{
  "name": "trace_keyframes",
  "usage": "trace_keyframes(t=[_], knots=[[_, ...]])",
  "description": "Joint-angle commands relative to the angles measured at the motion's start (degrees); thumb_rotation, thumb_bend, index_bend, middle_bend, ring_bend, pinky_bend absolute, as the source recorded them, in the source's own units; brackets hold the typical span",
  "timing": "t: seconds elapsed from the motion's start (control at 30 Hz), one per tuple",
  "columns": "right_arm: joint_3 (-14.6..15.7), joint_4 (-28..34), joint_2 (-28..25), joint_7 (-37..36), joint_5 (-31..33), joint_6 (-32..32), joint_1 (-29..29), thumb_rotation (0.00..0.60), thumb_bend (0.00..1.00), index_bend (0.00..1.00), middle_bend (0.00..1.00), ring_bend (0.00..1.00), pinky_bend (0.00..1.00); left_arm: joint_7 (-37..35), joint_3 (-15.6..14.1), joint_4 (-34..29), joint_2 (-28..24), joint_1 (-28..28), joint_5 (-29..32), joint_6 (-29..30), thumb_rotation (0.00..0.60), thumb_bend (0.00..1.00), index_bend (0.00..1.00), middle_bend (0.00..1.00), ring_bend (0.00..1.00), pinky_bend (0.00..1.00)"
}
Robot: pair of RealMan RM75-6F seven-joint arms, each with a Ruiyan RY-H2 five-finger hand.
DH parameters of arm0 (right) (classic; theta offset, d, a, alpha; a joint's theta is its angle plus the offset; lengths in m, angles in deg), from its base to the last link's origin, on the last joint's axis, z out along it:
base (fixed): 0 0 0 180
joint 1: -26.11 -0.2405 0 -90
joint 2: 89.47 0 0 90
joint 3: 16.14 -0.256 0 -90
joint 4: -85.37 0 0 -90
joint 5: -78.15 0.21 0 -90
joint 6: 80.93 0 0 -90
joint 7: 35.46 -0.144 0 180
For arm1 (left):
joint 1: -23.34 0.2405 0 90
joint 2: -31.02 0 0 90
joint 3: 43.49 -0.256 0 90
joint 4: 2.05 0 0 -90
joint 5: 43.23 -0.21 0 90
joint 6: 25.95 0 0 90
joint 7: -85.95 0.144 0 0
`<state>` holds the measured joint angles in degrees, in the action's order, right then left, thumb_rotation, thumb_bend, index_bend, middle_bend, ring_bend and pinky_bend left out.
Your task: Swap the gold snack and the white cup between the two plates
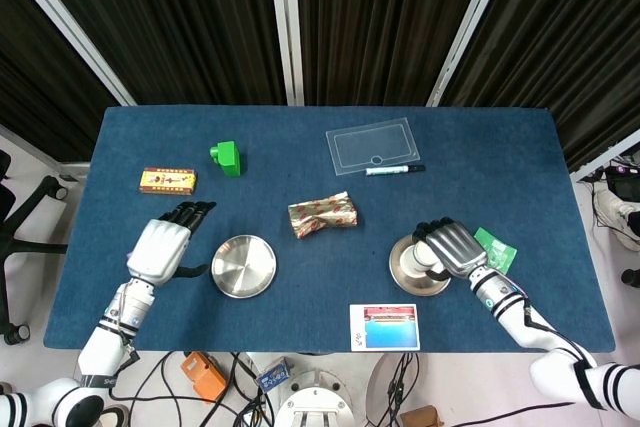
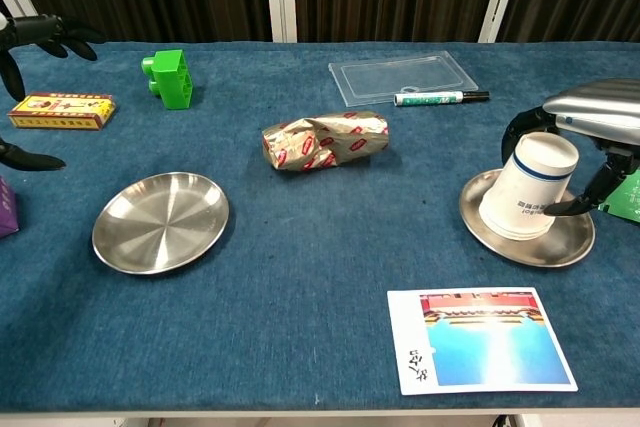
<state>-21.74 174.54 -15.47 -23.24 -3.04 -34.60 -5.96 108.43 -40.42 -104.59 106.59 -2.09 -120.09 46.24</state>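
Blue cloth table (image 1: 500, 157), black curtains (image 1: 380, 17), room brightly lit

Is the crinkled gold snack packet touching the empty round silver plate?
Apart. The chest view shows blue cloth between the gold snack packet and the silver plate.

a blue cloth-covered table (image 1: 500, 157) stands before dark pleated curtains (image 1: 370, 17), which hang between pale slanted frame bars (image 1: 285, 22). the floor (image 1: 20, 287) beside the table is light grey. at the left edge part of a black wheeled chair base (image 1: 25, 212) shows. cables (image 1: 175, 382) trail below the near edge of the table. the light is even and bright.
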Motion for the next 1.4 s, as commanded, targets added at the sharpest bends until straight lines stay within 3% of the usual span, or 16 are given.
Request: trace_keyframes(t=[0.03,0.13,0.23,0.37,0.53,0.77,0.93,0.97,1.07,1.13,1.23,1.33,1.4], knots=[[0.82,-0.53,0.03,-0.93,-1.69,1.52,-0.18,0.600,0.40,0.67,0.48,0.50,0.43,-0.23,0.01,0.08,-0.14,0.23,-0.05,0.08,0.600,0.02,0.10,0.15,0.16,0.41],[1.09,0.89,-0.70,-1.04,-4.16,5.76,0.78,0.600,0.40,0.72,0.53,0.55,0.49,-0.77,0.14,-0.19,-0.71,0.63,-0.49,0.66,0.600,0.02,0.10,0.15,0.16,0.41],[0.92,3.53,-1.62,-1.31,-7.49,11.24,1.86,0.600,0.40,0.73,0.53,0.55,0.52,-1.56,0.05,-0.56,-1.58,1.30,-1.67,1.77,0.600,0.02,0.10,0.15,0.16,0.41],[0.48,9.08,-3.20,-0.76,-10.52,13.98,1.37,0.600,0.40,0.73,0.53,0.55,0.53,-3.16,-0.38,-1.03,-2.96,2.69,-3.56,3.79,0.600,0.02,0.10,0.15,0.16,0.41],[-0.31,13.16,-0.79,5.14,-9.43,9.27,-2.24,0.600,0.40,0.73,0.53,0.55,0.53,-4.70,-0.66,-0.93,-4.08,4.04,-4.84,5.37,0.600,0.02,0.10,0.15,0.16,0.41],[-1.84,9.65,10.96,14.04,-1.31,1.87,-7.85,0.600,0.40,0.69,0.53,0.55,0.53,-6.13,-0.53,-0.49,-5.04,5.10,-4.90,5.79,0.600,0.02,0.10,0.15,0.16,0.41],[-1.88,6.38,16.06,14.60,0.88,0.87,-9.67,0.600,0.40,0.57,0.52,0.54,0.52,-7.39,-0.25,0.26,-5.27,5.42,-4.63,5.46,0.600,0.02,0.10,0.15,0.16,0.41],[-1.70,6.15,16.33,14.94,1.77,0.20,-10.04,0.600,0.40,0.51,0.49,0.52,0.51,-7.69,-0.20,0.47,-5.28,5.47,-4.61,5.34,0.600,0.02,0.10,0.15,0.16,0.41],[-1.25,6.92,15.33,15.64,4.50,-1.80,-10.86,0.600,0.40,0.14,0.31,0.36,0.37,-8.50,-0.05,0.87,-5.39,5.55,-4.68,5.09,0.600,0.02,0.10,0.15,0.16,0.41],[-1.19,8.26,13.91,15.97,6.33,-2.70,-11.23,0.591,0.34,0.01,0.17,0.22,0.26,-8.98,0.14,1.11,-5.48,5.55,-4.62,4.94,0.600,0.02,0.10,0.15,0.16,0.41],[-1.33,11.14,11.13,15.59,8.21,-2.83,-11.41,0.495,0.22,0.00,0.02,0.05,0.12,-9.64,0.44,1.30,-5.59,5.49,-4.48,4.56,0.600,0.02,0.10,0.15,0.16,0.41],[-1.54,14.24,7.69,13.22,7.86,-1.77,-10.88,0.420,0.17,0.00,0.00,0.00,0.04,-9.92,0.61,1.37,-5.76,5.57,-4.49,4.48,0.600,0.02,0.10,0.15,0.16,0.41],[-2.14,15.66,5.31,11.03,6.81,-0.15,-10.25,0.402,0.16,0.00,0.00,0.00,0.02,-10.28,0.76,1.38,-5.98,5.71,-4.45,4.57,0.600,0.02,0.10,0.15,0.16,0.41]])
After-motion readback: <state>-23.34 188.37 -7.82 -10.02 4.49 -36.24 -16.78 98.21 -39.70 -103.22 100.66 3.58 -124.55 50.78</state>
